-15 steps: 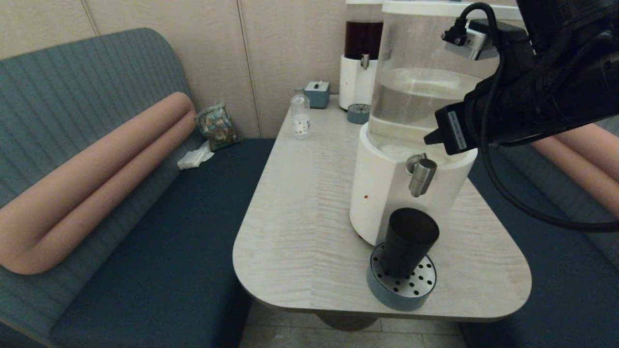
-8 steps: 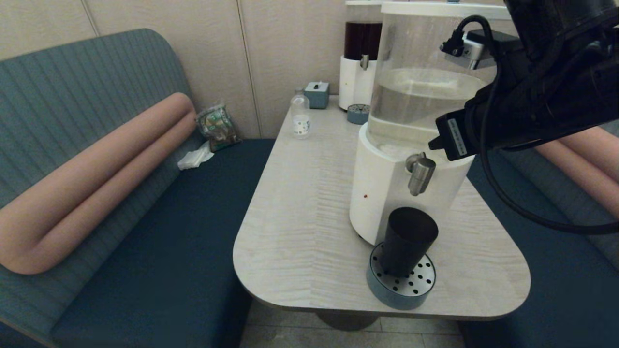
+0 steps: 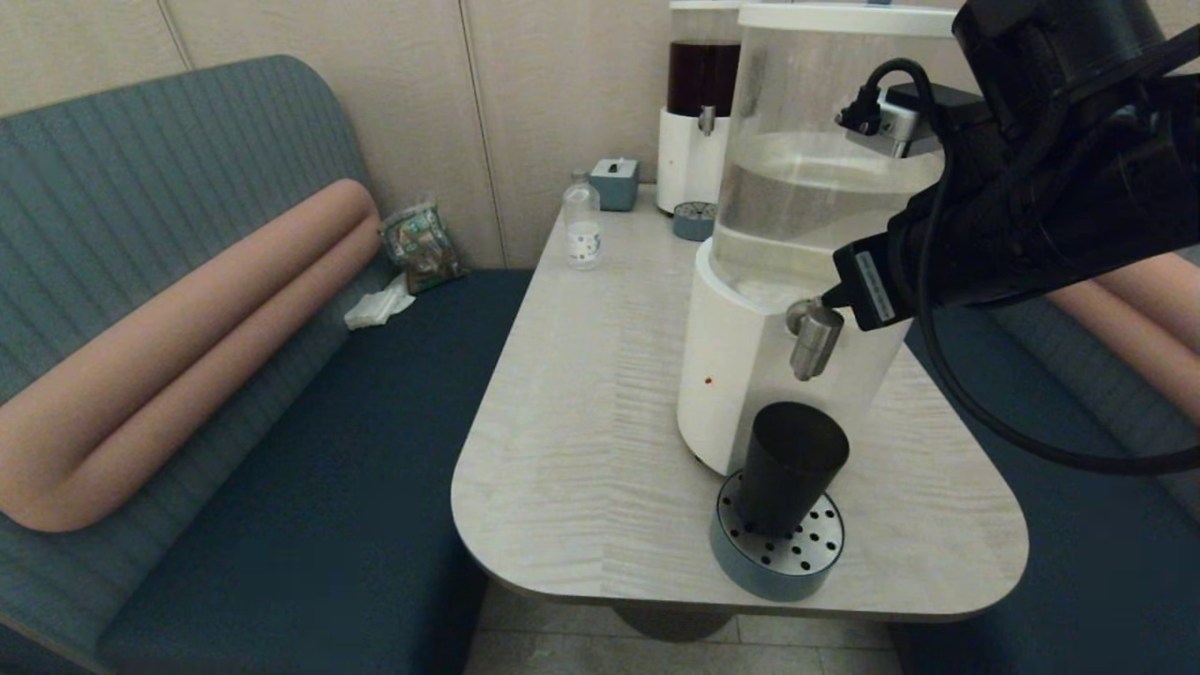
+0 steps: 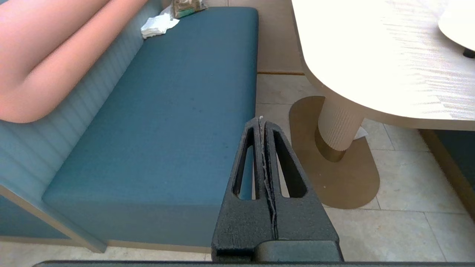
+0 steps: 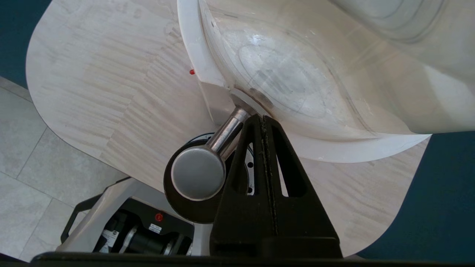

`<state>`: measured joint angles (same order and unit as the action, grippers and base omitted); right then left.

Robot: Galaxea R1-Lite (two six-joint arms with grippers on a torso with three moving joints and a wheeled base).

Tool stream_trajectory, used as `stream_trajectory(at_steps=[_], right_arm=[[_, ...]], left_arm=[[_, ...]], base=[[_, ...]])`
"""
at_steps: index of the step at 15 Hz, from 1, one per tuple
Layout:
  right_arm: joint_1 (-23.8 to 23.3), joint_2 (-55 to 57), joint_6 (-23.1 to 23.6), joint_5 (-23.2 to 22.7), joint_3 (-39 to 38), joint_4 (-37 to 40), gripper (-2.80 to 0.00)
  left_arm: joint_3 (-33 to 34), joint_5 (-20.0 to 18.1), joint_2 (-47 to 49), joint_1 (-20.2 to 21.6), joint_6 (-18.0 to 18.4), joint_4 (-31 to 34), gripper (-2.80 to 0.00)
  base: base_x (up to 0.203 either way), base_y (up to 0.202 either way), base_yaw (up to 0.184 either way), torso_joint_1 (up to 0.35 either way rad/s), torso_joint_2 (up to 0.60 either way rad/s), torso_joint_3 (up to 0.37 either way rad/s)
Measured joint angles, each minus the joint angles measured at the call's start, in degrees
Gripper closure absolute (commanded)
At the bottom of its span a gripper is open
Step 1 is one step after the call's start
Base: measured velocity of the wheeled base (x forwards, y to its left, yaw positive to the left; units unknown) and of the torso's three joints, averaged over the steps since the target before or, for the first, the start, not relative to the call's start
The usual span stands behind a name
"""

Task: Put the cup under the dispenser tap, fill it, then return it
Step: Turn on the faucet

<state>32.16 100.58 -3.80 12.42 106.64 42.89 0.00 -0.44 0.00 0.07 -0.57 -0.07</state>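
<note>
**Right pincer at the dispenser tap, cup standing on the drip tray**

The right arm is seen entering the head view from 2 o'clock, its dark forearm held high and angled down toward the front of the large white-based dispenser [image 3: 741, 375]. The right pincer [image 5: 264, 120] is shown with its two fingers pressed together, nothing held between them. In the right wrist view its tip is placed just beside the neck of the dispenser tap [image 3: 814, 339], at the point where the neck joins the white base; whether tip and neck actually touch cannot be told. The tap's round steel end [image 5: 198, 173] is seen directly above the cup's dark rim.

The cup [image 3: 789, 469] is stood upright on the perforated steel plate of the round drip tray [image 3: 769, 572], directly below the tap and at the 6 o'clock side of the dispenser, near the tabletop's [image 3: 581, 441] front edge. The cup is gripped by neither pincer.

The left pincer [image 4: 262, 122] is held low, off the tabletop at its 9 o'clock side, above the edge of the blue bench seat [image 4: 178, 111] and the tiled floor [image 4: 400, 193]; its fingers are closed flat against each other and empty.

At the tabletop's 12 o'clock end, a small clear bottle [image 3: 582, 225], a second dispenser with dark liquid [image 3: 698, 122] and a small blue-grey box [image 3: 615, 182] are shown.
</note>
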Motion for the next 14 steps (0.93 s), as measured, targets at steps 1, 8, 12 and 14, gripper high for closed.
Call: stream_trajectory(at_steps=[1, 8, 12, 14], right_arm=[[0.30, 0.05, 0.00, 0.04, 0.11, 0.05, 0.00], [1.94, 1.08, 0.34, -0.09, 0.88, -0.70, 0.00], [2.89, 1.86, 0.47, -0.29, 1.11, -0.88, 0.00], [3.52, 2.08, 0.61, -0.35, 1.58, -0.77, 0.00]], left_arm=[[0.00, 0.02, 0.00, -0.02, 0.00, 0.00, 0.00], [0.00, 0.00, 0.00, 0.00, -0.02, 0.01, 0.00], [0.00, 0.00, 0.00, 0.00, -0.02, 0.00, 0.00], [0.00, 0.00, 0.00, 0.00, 0.01, -0.02, 0.00]], base=[[0.000, 0.000, 0.000, 0.000, 0.00, 0.000], [0.000, 0.000, 0.000, 0.000, 0.00, 0.000], [0.000, 0.000, 0.000, 0.000, 0.00, 0.000], [0.000, 0.000, 0.000, 0.000, 0.00, 0.000]])
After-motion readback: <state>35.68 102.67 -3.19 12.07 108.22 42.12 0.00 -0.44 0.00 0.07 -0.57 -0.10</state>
